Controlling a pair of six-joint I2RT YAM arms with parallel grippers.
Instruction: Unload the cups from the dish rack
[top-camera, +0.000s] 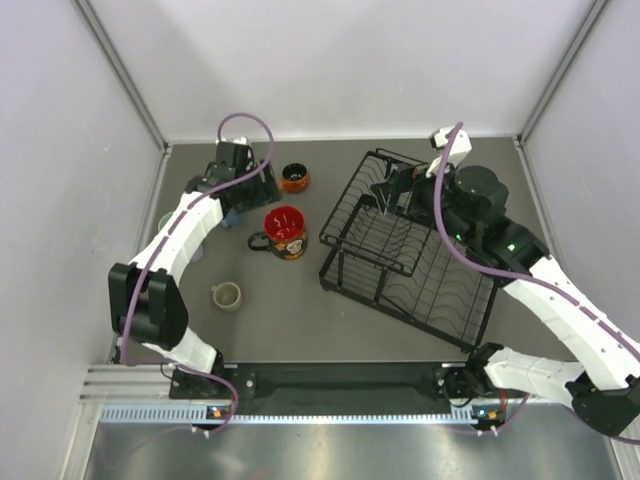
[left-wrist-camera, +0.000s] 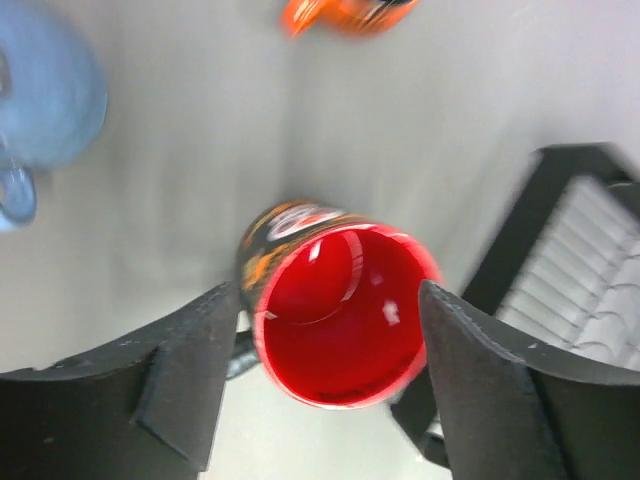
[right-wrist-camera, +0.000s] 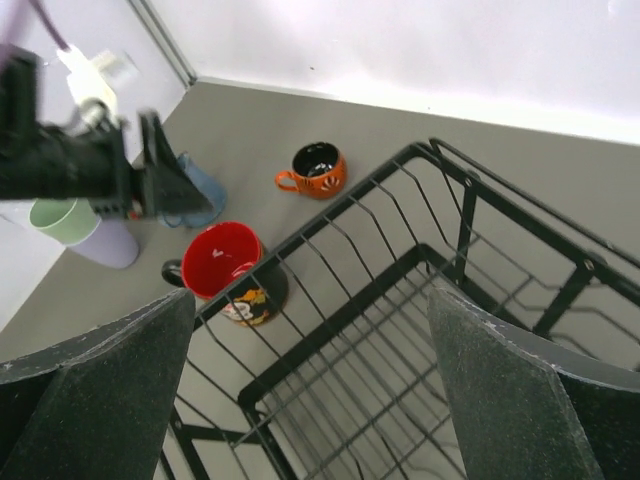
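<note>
The black wire dish rack (top-camera: 420, 250) stands at the right, and no cup shows in it. The red patterned mug (top-camera: 285, 232) stands upright on the table left of it. My left gripper (top-camera: 240, 195) is open, above and just behind that mug. In the left wrist view the mug (left-wrist-camera: 340, 320) shows below and between the spread fingers, untouched. The orange cup (top-camera: 293, 179) sits behind it and the beige mug (top-camera: 227, 296) in front. The blue mug (right-wrist-camera: 200, 192), mint tumbler (right-wrist-camera: 60, 220) and lavender tumbler (right-wrist-camera: 112, 246) stand at the far left. My right gripper (right-wrist-camera: 310, 300) is open and empty over the rack (right-wrist-camera: 400, 330).
White walls close in the table at the back and both sides. My left arm (top-camera: 175, 240) reaches along the left wall over the tumblers. The rack's raised tier (top-camera: 385, 175) is at its far end, under my right wrist.
</note>
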